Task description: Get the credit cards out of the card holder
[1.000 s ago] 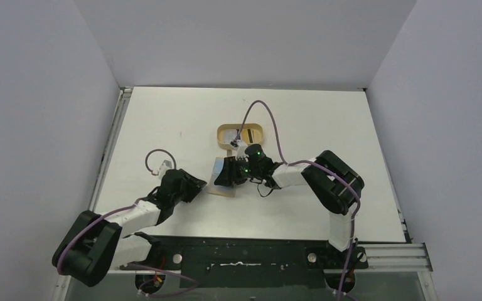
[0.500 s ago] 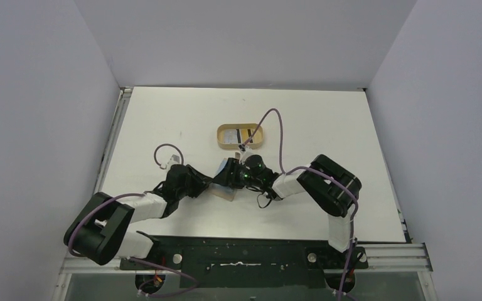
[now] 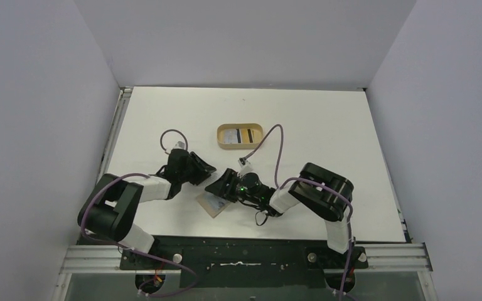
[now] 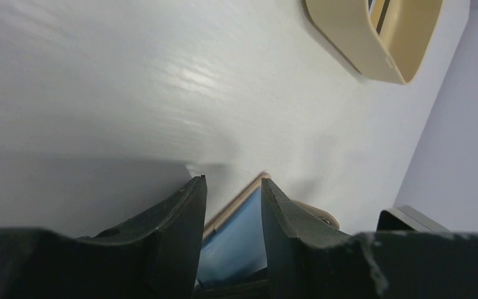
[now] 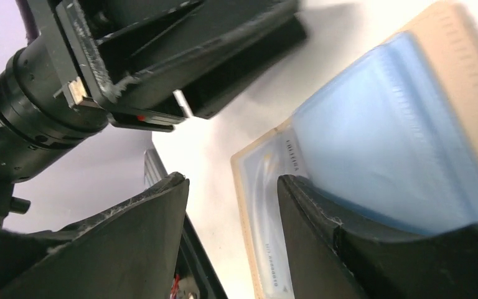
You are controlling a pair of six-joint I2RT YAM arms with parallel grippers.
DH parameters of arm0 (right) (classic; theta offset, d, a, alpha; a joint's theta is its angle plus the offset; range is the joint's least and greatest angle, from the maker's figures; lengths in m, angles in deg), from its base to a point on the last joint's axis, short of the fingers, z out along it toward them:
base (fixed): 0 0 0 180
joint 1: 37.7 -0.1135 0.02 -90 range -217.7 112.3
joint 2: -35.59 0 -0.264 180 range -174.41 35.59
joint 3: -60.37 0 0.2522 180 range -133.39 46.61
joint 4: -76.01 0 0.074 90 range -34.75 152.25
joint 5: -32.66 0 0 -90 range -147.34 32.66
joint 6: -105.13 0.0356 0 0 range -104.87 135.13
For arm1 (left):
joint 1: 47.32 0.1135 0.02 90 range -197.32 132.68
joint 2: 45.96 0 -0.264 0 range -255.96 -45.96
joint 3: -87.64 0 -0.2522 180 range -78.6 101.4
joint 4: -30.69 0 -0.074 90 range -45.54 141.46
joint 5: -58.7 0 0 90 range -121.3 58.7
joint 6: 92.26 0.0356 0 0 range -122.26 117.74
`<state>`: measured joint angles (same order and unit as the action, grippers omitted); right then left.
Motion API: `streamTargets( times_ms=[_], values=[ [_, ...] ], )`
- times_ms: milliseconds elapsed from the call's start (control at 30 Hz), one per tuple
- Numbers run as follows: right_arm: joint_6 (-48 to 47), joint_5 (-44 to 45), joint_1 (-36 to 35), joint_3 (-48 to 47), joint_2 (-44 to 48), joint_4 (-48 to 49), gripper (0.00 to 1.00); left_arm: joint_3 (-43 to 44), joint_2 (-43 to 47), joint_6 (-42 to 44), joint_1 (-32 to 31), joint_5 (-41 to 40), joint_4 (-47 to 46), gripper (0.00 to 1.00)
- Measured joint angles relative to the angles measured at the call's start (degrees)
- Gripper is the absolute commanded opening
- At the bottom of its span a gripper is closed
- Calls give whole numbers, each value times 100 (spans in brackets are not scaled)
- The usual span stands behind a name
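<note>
Nearest my bases, the card holder lies on the table, tilted to the table edge, with the light blue card showing on its face. My right gripper sits over the holder's far edge, jaws spread and clamping nothing. My left gripper, just beyond, is also released and empty. Farther out, well apart, the oval tray contains a yellow-striped card.
</note>
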<state>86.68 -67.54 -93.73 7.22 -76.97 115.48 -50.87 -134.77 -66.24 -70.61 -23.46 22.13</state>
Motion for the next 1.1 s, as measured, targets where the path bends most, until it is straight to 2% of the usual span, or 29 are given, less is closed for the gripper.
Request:
streamTargets(
  times_ms=[100,233,367,467,600,767,867,1100],
  values=[
    [-35,264,111,160,190,-81,60,57,247,258,348,24,348,44],
    [-378,415,424,219,682,-575,61,210,1093,713,850,31,1108,51],
    [-1239,413,706,-417,1126,-1873,59,348,2028,1075,964,48,1727,51],
    [-2149,525,745,-1325,1248,-3091,57,240,2562,1154,914,146,2103,51],
    [-3088,590,721,-1985,1250,-4035,57,-463,3130,986,490,26,2540,50],
    [-3803,645,780,-1912,1237,-4898,57,-1335,3880,505,-323,-372,3379,50],
    [-4028,706,876,-1792,1237,-5145,56,-1416,4197,197,-636,-680,3563,50],
    [-4343,1001,997,-1480,1237,-5296,57,-1508,3917,-376,-1056,-1145,3141,50]
  ],
)
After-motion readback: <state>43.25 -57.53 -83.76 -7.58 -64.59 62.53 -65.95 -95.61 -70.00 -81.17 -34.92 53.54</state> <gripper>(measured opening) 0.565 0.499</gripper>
